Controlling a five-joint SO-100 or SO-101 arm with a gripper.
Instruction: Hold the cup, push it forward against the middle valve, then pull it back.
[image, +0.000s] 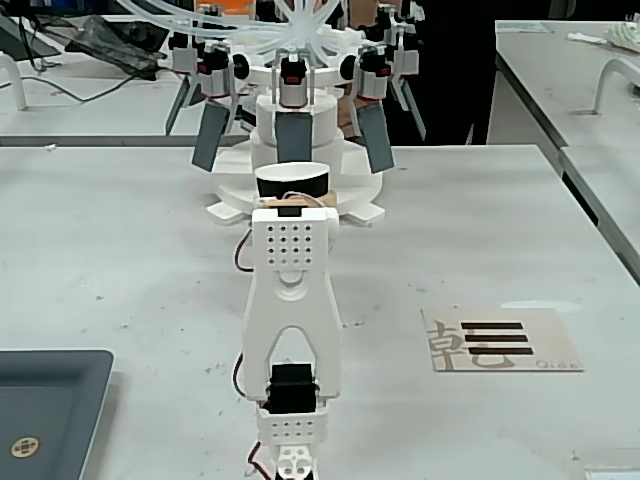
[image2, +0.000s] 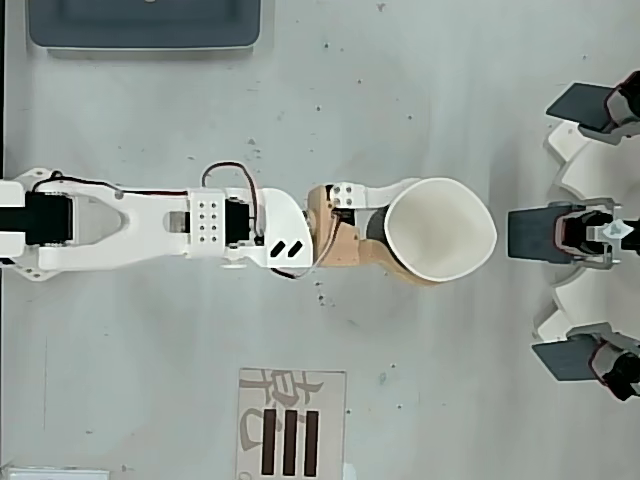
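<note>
In the overhead view my gripper (image2: 412, 236) is shut on the cup (image2: 455, 215), one white and one tan finger against its dark wall. The white rim is squeezed slightly out of round. The cup's far edge sits a narrow gap short of the middle valve (image2: 535, 235), the straight grey lever of the white round dispenser (image2: 562, 175). In the fixed view the cup (image: 292, 182) shows just above my perforated white gripper (image: 292, 207), directly below the middle valve (image: 294, 138) with its red-and-black cap. The fingertips are hidden there.
Two slanted grey levers flank the middle one (image2: 580, 103) (image2: 570, 358). A dark grey tray (image: 50, 410) lies beside the arm's base, and a card with black bars (image: 500, 340) lies on the other side. The table's edge runs along the right of the fixed view.
</note>
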